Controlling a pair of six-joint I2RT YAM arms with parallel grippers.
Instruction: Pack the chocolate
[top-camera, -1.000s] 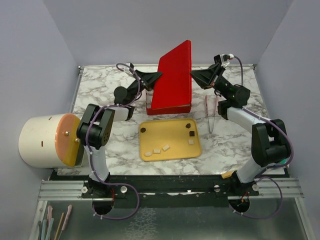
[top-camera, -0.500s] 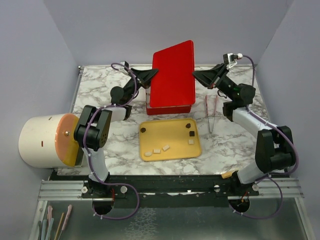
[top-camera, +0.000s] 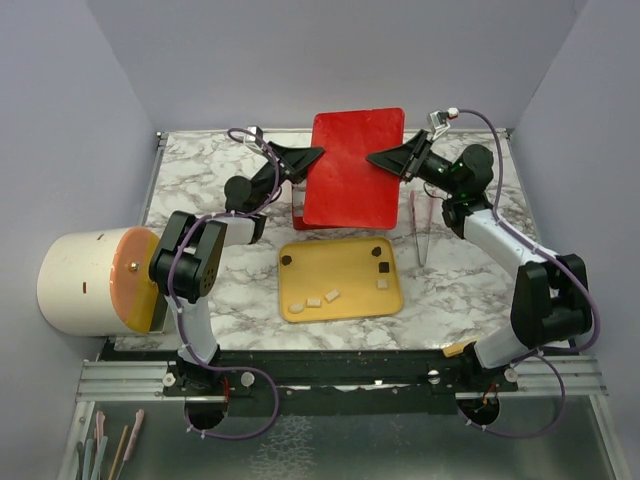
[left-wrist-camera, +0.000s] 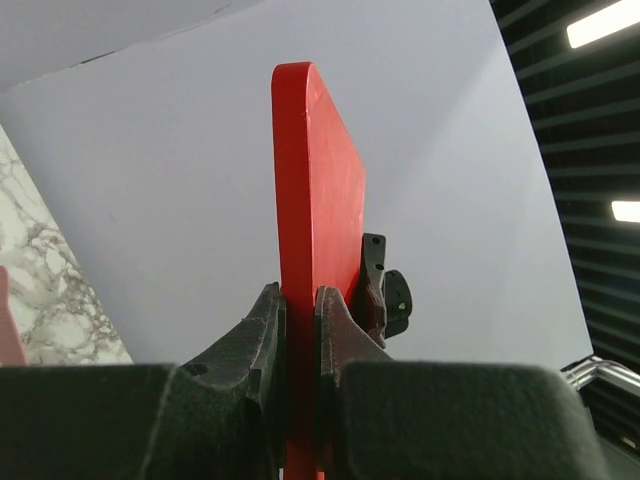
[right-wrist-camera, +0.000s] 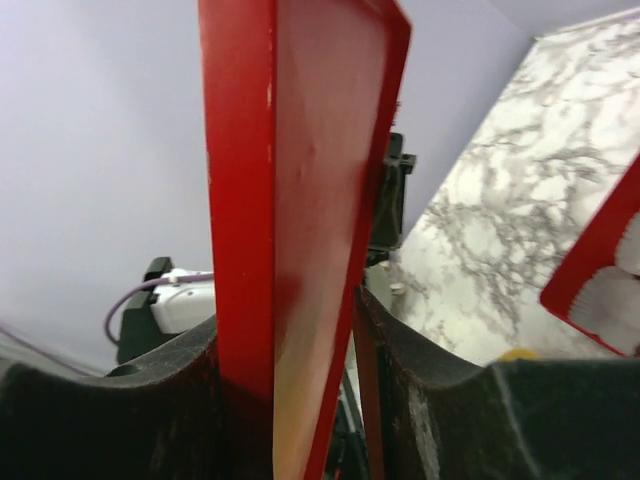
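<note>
Packing looks not yet started: the small dark brown chocolate pieces (top-camera: 382, 267) I can see lie on the flat yellow tray (top-camera: 340, 310). The left gripper (left-wrist-camera: 300, 300) pinches the flat red lid (top-camera: 352, 165), which is held up, a little tilted. The right gripper (right-wrist-camera: 290, 320) is around its other edge, but it is opening. The lid hides most of the red box (right-wrist-camera: 575, 265).

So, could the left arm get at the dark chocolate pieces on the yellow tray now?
Probably not yet: the left tool is shut on the raised red lid. The tray lies uncovered.
</note>
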